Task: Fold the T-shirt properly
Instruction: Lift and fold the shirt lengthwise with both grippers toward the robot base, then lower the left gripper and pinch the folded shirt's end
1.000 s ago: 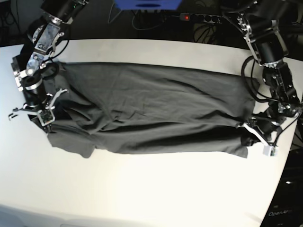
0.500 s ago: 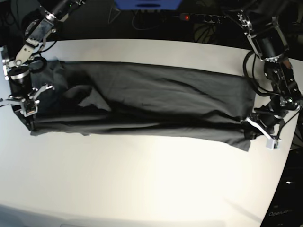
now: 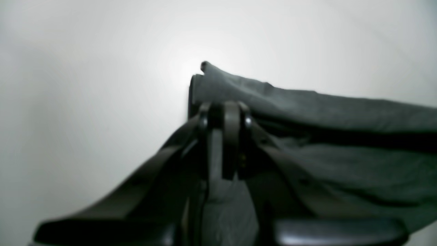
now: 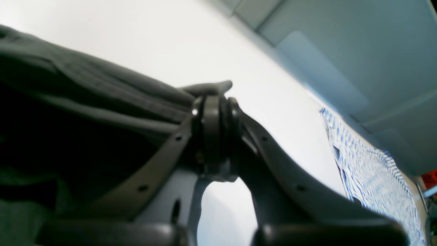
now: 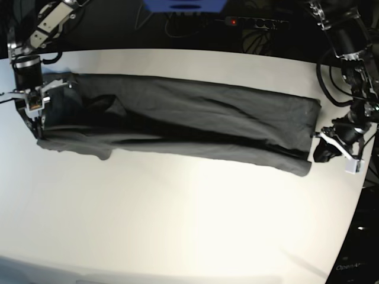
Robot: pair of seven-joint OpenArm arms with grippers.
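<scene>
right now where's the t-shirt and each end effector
T-shirt [image 5: 189,118]: base view, middle of the stretched cloth.
left end effector [image 3: 223,114]: left wrist view, closed tips just off the cloth's edge.
right end effector [image 4: 213,109]: right wrist view, closed tips pinching the cloth's corner.

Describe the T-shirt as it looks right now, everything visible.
The T-shirt is plain dark charcoal, soft wrinkled fabric, no print visible. It lies as a long band stretched across the white table, folded lengthwise, with creases running along it. The right gripper is shut on one end, the left gripper just off the other. A small flap hangs from its near edge by the right gripper's end.
</scene>
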